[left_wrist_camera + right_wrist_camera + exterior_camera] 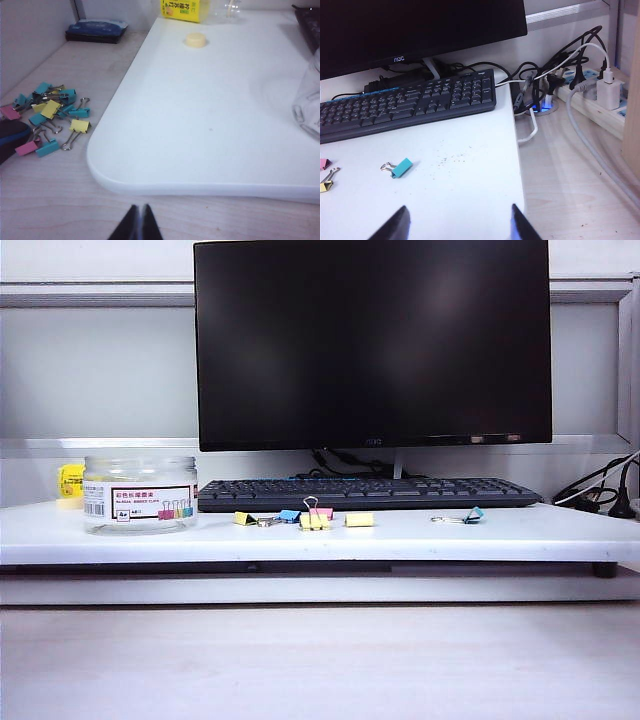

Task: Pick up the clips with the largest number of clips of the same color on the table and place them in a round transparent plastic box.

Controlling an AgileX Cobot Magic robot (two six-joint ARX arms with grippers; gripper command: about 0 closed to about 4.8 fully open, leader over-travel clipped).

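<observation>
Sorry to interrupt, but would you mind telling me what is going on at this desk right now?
Nothing is being handled yet. The left gripper is shut and the right gripper open, both empty and hanging back from the white board. Three yellow clips lie in front of the keyboard among blue, pink and teal ones. The round transparent plastic box stands empty at the board's left.

On the white board (560, 530), the round transparent plastic box (140, 494) stands far left. The clips (314, 519) lie before the keyboard (365, 492), behind which stands the monitor (372, 340).
</observation>
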